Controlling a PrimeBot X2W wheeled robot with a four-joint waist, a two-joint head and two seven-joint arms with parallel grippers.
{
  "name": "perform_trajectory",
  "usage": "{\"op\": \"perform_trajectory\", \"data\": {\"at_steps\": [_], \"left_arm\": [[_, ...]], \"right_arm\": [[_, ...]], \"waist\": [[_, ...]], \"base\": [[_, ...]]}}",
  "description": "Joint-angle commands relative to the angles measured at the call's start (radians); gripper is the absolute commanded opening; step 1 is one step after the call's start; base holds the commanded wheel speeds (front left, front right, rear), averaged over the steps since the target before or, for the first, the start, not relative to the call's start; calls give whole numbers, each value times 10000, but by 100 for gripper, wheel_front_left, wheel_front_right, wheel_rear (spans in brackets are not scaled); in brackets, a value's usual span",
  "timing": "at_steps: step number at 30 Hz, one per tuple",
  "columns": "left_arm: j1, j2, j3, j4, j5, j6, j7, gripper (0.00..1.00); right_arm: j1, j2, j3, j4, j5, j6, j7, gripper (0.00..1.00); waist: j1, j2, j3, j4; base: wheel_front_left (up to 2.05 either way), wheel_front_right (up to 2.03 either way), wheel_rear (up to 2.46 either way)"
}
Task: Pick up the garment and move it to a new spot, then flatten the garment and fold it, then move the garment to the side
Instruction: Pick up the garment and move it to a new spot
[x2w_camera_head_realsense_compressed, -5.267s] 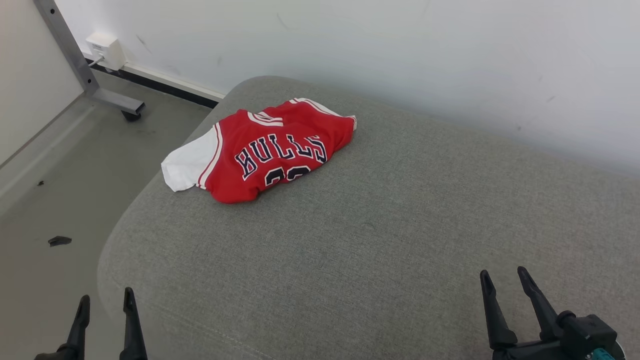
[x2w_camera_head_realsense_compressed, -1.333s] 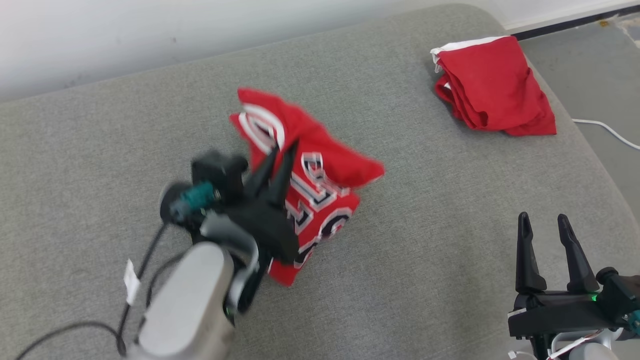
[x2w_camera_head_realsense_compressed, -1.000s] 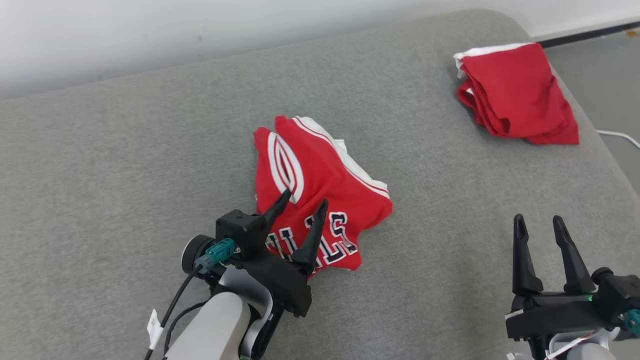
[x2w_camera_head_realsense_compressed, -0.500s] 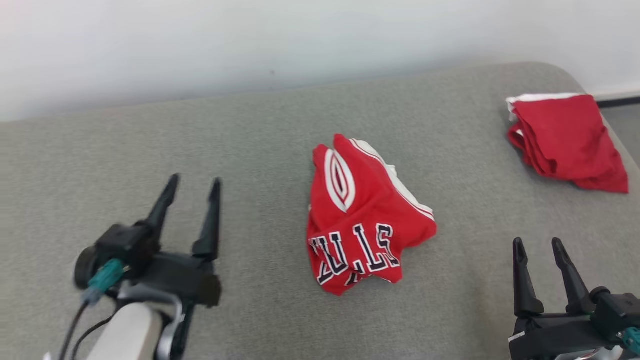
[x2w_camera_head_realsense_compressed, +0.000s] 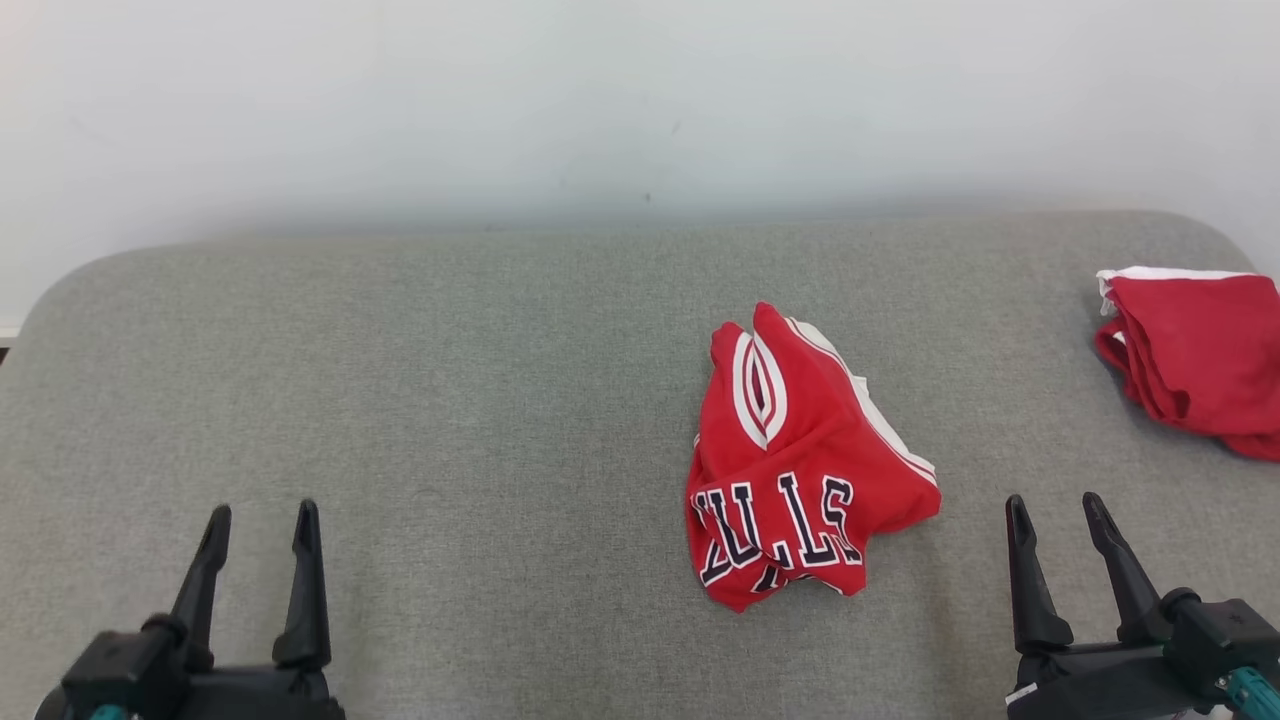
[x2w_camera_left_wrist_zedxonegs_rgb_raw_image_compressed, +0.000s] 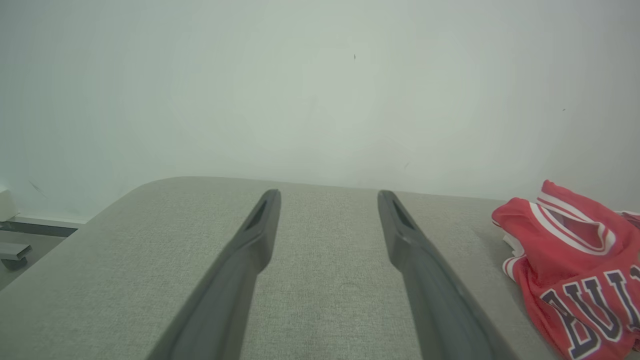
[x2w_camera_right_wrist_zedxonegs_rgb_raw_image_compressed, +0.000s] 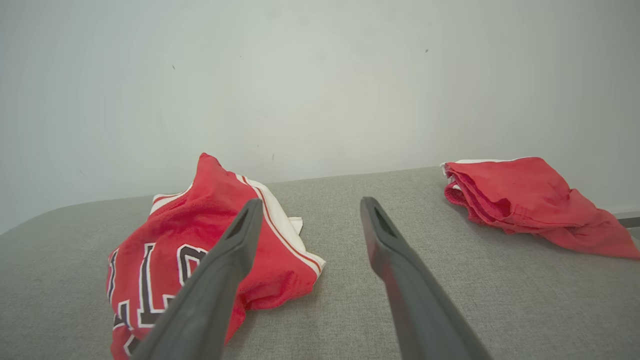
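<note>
The garment (x2w_camera_head_realsense_compressed: 795, 465) is a red jersey with white trim and dark lettering, lying crumpled right of centre on the grey cushion (x2w_camera_head_realsense_compressed: 450, 380). It also appears at the right edge of the left wrist view (x2w_camera_left_wrist_zedxonegs_rgb_raw_image_compressed: 575, 270) and at lower left in the right wrist view (x2w_camera_right_wrist_zedxonegs_rgb_raw_image_compressed: 200, 250). My left gripper (x2w_camera_head_realsense_compressed: 262, 515) stands open at the lower left, well away from the jersey, with nothing between its fingers (x2w_camera_left_wrist_zedxonegs_rgb_raw_image_compressed: 250, 260). My right gripper (x2w_camera_head_realsense_compressed: 1056, 504) is open at the lower right, just right of the jersey and apart from it, its fingers (x2w_camera_right_wrist_zedxonegs_rgb_raw_image_compressed: 395, 265) empty.
A second red garment (x2w_camera_head_realsense_compressed: 1195, 355), folded, lies at the cushion's far right edge and also shows in the right wrist view (x2w_camera_right_wrist_zedxonegs_rgb_raw_image_compressed: 530, 202). A pale wall (x2w_camera_head_realsense_compressed: 640, 100) runs behind the cushion. The cushion's rounded left corner (x2w_camera_head_realsense_compressed: 60, 290) drops to the floor.
My left gripper opened, let go of the jersey and drew back to the lower left. The jersey now lies crumpled on the cushion. The camera has swung across the scene.
</note>
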Motion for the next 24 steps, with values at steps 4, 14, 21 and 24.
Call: {"op": "perform_trajectory", "data": {"at_steps": [4,14,21,24], "left_arm": [[618,-247,313,-163,315,-249,-21,100],[1081,-557,643,-85,541,-953,-22,100],[1155,-781,837,-11,845,-1081,-20,100],[1123,-865,887,20,960,-1161,-21,100]], "right_arm": [[176,-77,64,30,116,-28,1,100],[301,-171,236,75,187,-28,1,100],[368,-176,325,106,220,-28,1,100],[375,-195,354,125,251,-28,1,100]], "waist": [[1,1,-142,105],[1,1,-166,69],[1,1,-153,4],[1,1,-153,-6]], "base": [[0,0,0],[0,0,0],[0,0,0],[0,0,0]]}}
